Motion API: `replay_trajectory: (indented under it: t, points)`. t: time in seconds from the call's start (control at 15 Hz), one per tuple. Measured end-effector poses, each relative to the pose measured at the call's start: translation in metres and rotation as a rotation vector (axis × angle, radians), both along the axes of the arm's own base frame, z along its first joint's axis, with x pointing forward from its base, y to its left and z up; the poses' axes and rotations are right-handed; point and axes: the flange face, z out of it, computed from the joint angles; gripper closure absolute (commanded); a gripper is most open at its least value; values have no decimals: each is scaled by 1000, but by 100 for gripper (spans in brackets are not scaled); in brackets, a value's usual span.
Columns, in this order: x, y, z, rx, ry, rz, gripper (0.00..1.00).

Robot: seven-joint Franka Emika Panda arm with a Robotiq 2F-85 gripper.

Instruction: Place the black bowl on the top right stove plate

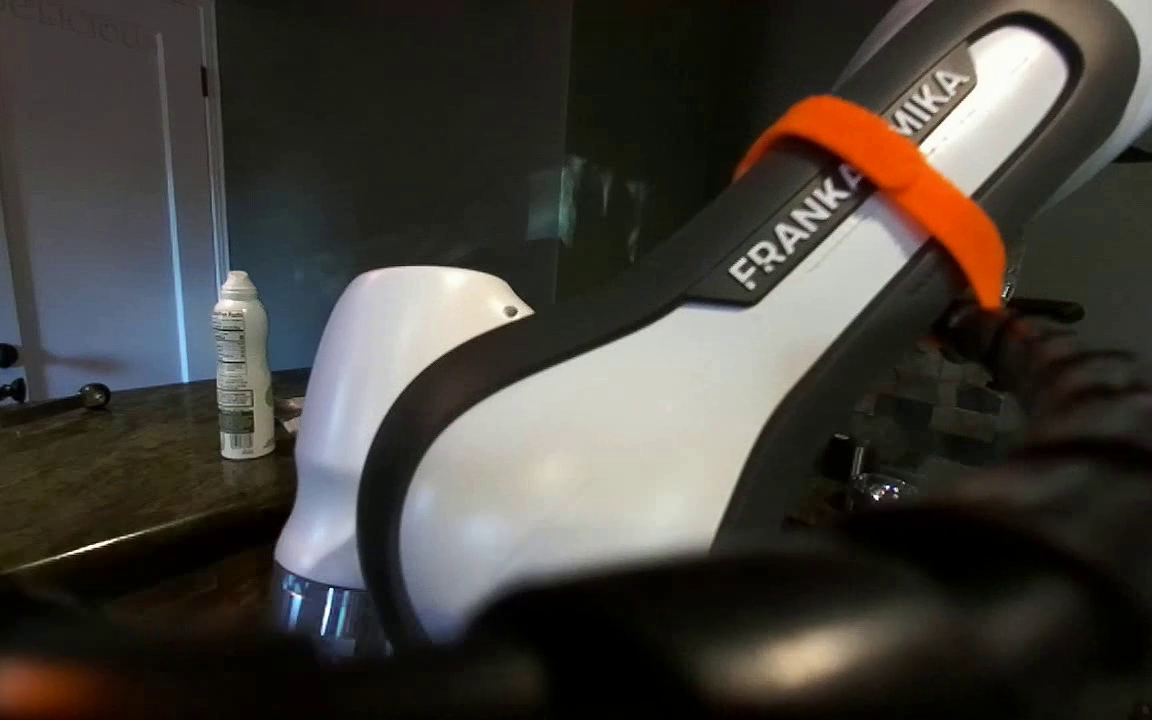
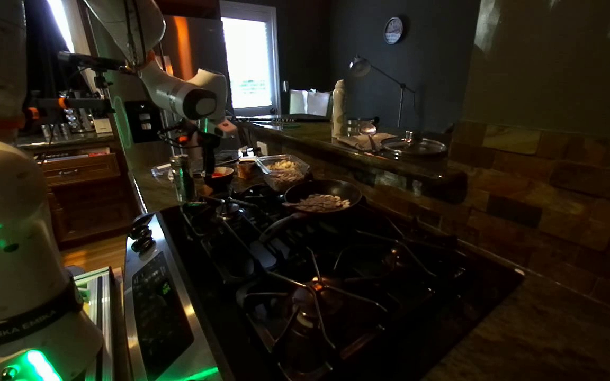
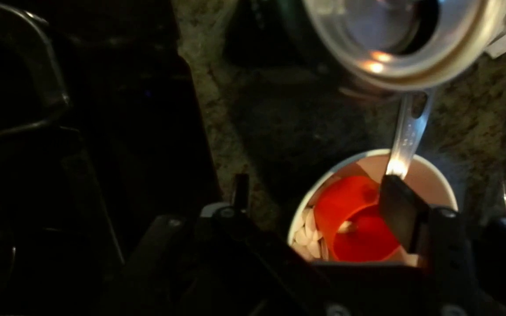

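The black bowl (image 2: 219, 180) stands on the counter beyond the stove in an exterior view. It is dark outside and pale inside. In the wrist view the bowl (image 3: 444, 186) holds a red cup, pale flat pieces and a metal handle. My gripper (image 3: 319, 197) is open. One finger is left of the bowl, outside its rim, and one is over its inside; contact cannot be told. In an exterior view the gripper (image 2: 209, 156) points down at the bowl. Stove plates show as the back grate (image 2: 395, 254) and front grate (image 2: 315, 288).
A pan (image 2: 323, 197) with food sits on a back burner, its handle toward the front. A tall can or grinder (image 2: 182, 177) stands beside the bowl. A clear container (image 2: 283, 169) is behind it. A raised counter ledge (image 2: 411, 169) runs along the back. A spray can (image 1: 246, 370) stands there.
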Motion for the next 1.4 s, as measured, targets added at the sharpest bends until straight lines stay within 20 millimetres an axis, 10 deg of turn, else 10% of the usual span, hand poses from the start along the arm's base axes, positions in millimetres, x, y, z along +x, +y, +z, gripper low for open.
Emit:
replay_trajectory:
  t: [0.8, 1.0, 1.4]
  points:
    - [4, 1, -4, -93, -69, -155, 71]
    - [-2, 8, -9, -113, -74, -154, 99]
    - [3, 13, 3, -106, -105, -167, 98]
